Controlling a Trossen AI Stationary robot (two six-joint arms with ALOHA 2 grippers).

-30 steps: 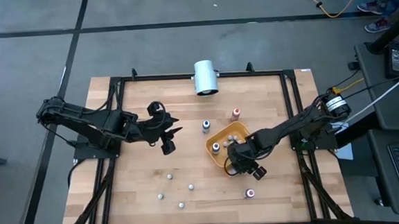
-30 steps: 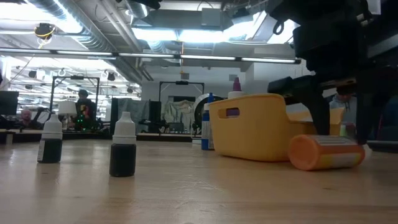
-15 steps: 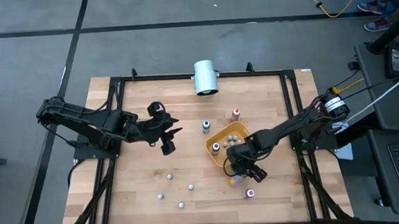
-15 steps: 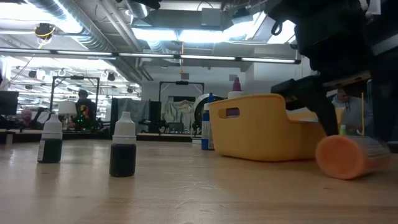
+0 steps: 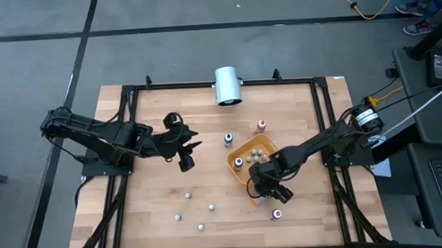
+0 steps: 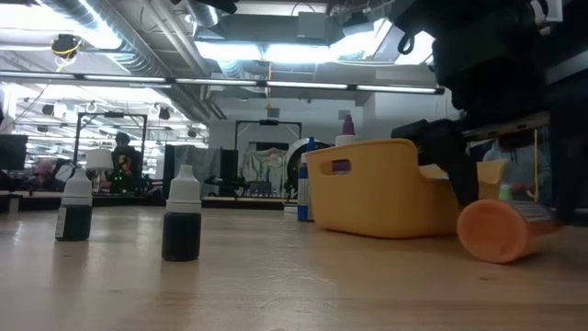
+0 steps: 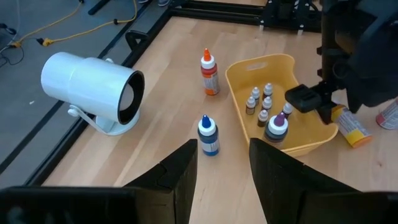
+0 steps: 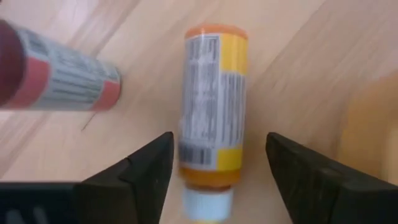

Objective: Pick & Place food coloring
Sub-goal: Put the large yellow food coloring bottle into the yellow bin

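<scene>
A wooden table (image 5: 165, 220) carried two dark robot arms, seen from above. The right gripper (image 5: 273, 191) hung low just beside the outer wall of an orange-yellow tray (image 5: 247, 149). Its jaws stood open, straddling an orange food coloring bottle (image 8: 211, 102) that lay on its side on the wood, not gripped. In the right wrist view, a red bottle (image 8: 59, 74) stood upright close by. The left gripper (image 7: 221, 171) waited over the table's left-middle, facing the tray from well apart; its fingers stood apart with nothing between them.

Several small pale-capped bottles (image 7: 260, 102) stood inside the tray. A blue bottle (image 7: 208, 135) and an orange-red bottle (image 7: 209, 73) stood upright outside it, near a big white cylinder (image 7: 93, 84). More tiny bottles (image 5: 189, 212) were scattered on the table's near left area.

The main risk was rolling. The orange bottle was round and lay loose, so a fingertip touching one side first would likely nudge it away. A closing grip near the cap could squeeze it out sideways. The tray wall was so near that a lowered finger might push the tray and topple the bottles inside.
</scene>
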